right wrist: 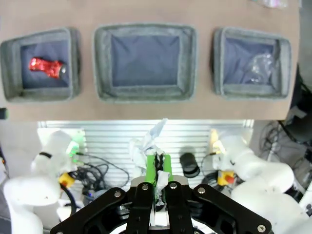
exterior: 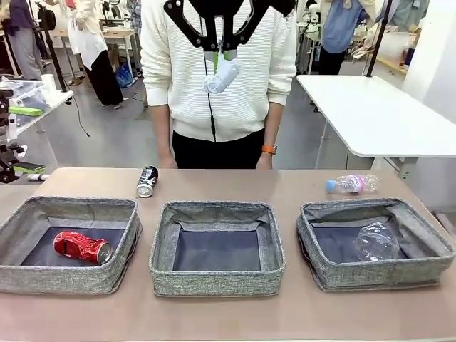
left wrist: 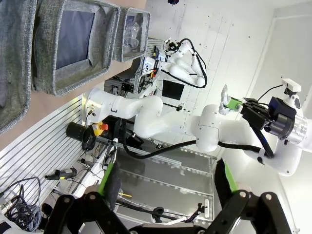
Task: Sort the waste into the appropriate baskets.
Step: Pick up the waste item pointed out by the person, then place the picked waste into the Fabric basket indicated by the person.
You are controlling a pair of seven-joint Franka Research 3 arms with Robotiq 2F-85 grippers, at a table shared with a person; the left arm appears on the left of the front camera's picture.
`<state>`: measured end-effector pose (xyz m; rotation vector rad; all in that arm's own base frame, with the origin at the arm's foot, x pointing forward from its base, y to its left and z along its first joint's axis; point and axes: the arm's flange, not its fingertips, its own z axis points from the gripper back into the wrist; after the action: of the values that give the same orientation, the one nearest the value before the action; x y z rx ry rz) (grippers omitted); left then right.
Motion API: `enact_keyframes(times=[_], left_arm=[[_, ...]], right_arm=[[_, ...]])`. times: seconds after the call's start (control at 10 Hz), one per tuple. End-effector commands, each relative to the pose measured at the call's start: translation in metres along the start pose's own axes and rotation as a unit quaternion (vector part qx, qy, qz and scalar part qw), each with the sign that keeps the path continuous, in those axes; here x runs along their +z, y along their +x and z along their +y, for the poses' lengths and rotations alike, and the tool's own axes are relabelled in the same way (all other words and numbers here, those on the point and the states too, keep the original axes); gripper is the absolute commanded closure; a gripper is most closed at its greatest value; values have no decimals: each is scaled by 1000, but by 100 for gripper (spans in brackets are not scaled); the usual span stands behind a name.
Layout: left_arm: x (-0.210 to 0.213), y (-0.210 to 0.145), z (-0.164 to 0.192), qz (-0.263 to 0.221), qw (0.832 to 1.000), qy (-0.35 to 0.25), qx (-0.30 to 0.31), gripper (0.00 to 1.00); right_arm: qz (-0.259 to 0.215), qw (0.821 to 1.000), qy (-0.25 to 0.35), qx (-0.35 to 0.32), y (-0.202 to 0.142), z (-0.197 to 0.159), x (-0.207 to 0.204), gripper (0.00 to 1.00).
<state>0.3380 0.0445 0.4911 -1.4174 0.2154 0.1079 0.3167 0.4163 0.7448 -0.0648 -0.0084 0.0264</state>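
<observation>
High above the table's middle, my right gripper point(exterior: 218, 51) is shut on a crumpled white paper wad point(exterior: 221, 75); the right wrist view shows the wad point(right wrist: 145, 145) pinched between the green pads, with the three grey baskets far below. A crushed red can point(exterior: 82, 246) lies in the left basket point(exterior: 64, 278). The middle basket point(exterior: 217, 280) holds nothing. A clear plastic cup point(exterior: 375, 242) sits in the right basket point(exterior: 381, 274). On the table behind them lie a black-and-silver can point(exterior: 147, 181) and a clear bottle with a pink label point(exterior: 353, 184). My left gripper point(left wrist: 165, 180) is open and holds nothing.
A person in a white sweater point(exterior: 217, 78) stands at the table's far edge, arms down. A white side table point(exterior: 377, 114) stands at the back right. The robot bases and cables point(right wrist: 87, 170) lie along the near edge.
</observation>
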Motion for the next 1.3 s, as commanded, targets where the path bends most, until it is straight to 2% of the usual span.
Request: enact_keyframes(times=[0.0, 1.2], left_arm=[[0, -2, -4, 0, 1000, -9, 3, 0], [0, -2, -4, 0, 1000, -9, 3, 0]], right_arm=[[-2, 1000, 1, 1, -1, -3, 2, 95], [-2, 1000, 1, 1, -1, -3, 2, 95]])
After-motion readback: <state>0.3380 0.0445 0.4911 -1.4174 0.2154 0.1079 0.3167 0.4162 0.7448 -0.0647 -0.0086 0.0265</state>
